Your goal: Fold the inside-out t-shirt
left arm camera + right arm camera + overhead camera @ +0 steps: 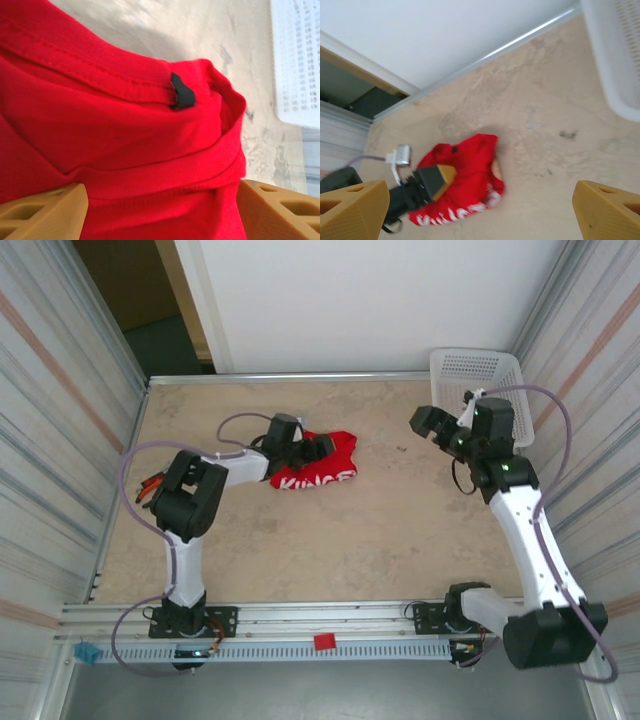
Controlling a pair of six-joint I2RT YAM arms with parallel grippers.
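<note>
The inside-out t-shirt (318,468) lies as a crumpled red heap on the far left-centre of the desk (350,540), with white lettering showing along its near edge. It is bunched, not spread flat. In the left wrist view the cloth (150,150) shows a stitched collar band and a small black tag (181,92) at the seam. The left tool (318,447) rests on top of the heap. Its jaws stand wide and released, straddling a fold of cloth that fills the gap between them (162,215), and no pinch is evident. The right tool (437,427) hangs well apart from the garment, near the white basket (480,370) at the far right corner, with its jaws spread and nothing between them (477,210). From there the shirt (465,185) appears low and to the left. Judged from this layout, the work is at an early stage: the garment must be flattened before any fold can be made. The next move probably requires the left tool to close on the collar or a hem edge. The right tool then crosses the desk to take an opposite edge, so that the cloth can be drawn out flat.
</note>
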